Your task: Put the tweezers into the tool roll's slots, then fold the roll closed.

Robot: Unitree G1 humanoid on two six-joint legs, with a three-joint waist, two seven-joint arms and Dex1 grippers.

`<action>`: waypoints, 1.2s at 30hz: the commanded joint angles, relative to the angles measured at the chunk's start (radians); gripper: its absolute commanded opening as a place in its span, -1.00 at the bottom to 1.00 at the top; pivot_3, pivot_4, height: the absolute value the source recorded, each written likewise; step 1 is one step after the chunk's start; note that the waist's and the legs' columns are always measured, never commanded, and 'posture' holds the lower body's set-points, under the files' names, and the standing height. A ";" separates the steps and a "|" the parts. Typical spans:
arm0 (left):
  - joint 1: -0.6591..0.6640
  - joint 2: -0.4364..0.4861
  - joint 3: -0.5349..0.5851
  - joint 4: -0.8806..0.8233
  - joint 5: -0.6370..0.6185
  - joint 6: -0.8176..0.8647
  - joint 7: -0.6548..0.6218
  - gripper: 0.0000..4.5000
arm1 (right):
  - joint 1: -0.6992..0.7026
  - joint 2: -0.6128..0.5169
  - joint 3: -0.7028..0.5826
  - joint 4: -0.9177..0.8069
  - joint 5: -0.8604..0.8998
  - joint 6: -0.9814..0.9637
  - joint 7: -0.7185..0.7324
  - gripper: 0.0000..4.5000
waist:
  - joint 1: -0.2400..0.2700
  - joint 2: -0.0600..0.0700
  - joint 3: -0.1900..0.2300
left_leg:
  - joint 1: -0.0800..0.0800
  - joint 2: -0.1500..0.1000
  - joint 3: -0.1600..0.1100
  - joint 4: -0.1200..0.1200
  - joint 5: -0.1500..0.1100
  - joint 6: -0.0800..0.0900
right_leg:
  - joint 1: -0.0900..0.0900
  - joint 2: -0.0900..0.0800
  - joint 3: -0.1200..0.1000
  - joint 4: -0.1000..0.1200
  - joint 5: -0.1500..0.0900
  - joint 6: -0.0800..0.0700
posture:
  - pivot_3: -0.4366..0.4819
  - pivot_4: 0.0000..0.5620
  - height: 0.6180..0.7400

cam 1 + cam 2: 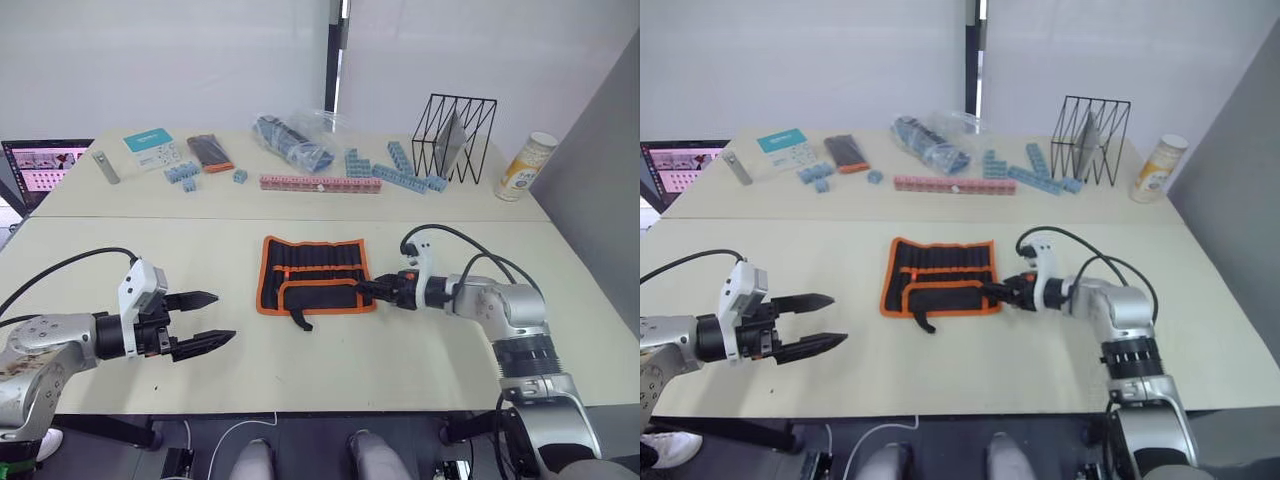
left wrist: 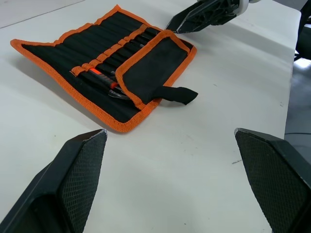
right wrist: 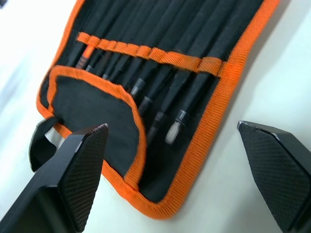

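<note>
So the tweezers (image 3: 160,104) sat slotted in the tool roll (image 1: 314,272); right gripper (image 1: 372,290), spread empty, was at its edge to fold it, left gripper (image 1: 205,320) gaped idle.

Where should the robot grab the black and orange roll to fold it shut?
Probably the tool roll at its orange-trimmed right edge, coming from the robot's right. The roll lies flat and open, and the right hand, fingers open, sits at that edge, so it could fold it over leftward.

The tool roll's (image 3: 160,87) flap (image 3: 97,126) hides the tweezers' (image 3: 160,109) lower ends.
</note>
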 commanded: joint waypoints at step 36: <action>-0.047 -0.011 -0.110 0.052 0.079 -0.071 -0.004 1.00 | 0.057 -0.044 -0.233 -0.057 0.179 0.131 -0.025 -0.98 | -0.003 0.001 0.001 | -0.003 -0.001 -0.001 -0.001 0.000 0.000 | -0.001 0.000 0.000 -0.001 0.000 0.000 | -0.05 -0.47 1.00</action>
